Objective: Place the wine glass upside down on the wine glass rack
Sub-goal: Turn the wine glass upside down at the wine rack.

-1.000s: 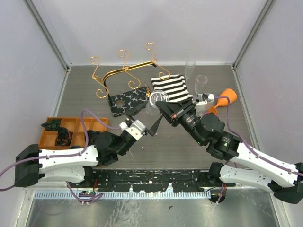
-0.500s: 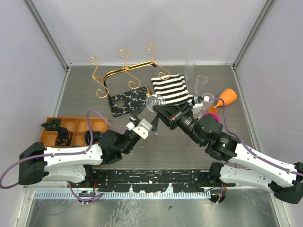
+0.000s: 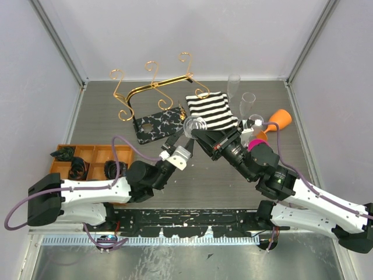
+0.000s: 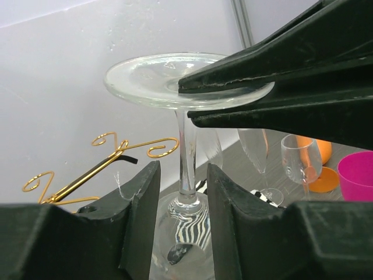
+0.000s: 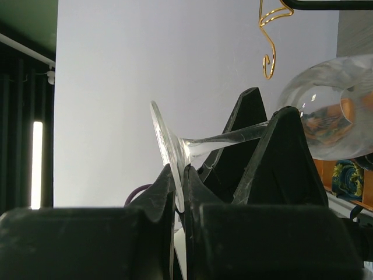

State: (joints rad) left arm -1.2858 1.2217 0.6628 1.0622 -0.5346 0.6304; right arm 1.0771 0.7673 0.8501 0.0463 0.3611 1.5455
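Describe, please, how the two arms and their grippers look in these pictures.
Both arms have smooth white shell links, the left arm and the right arm, joined by chunky black cylindrical joints. A purplish cable loops along each. The left gripper and right gripper have matte black, wedge-shaped fingers.

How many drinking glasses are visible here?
4. One wine glass is upside down, its foot in the right tool. Three stand back right: a tall flute, a second glass, a third glass by the orange cup. Others may be hidden.
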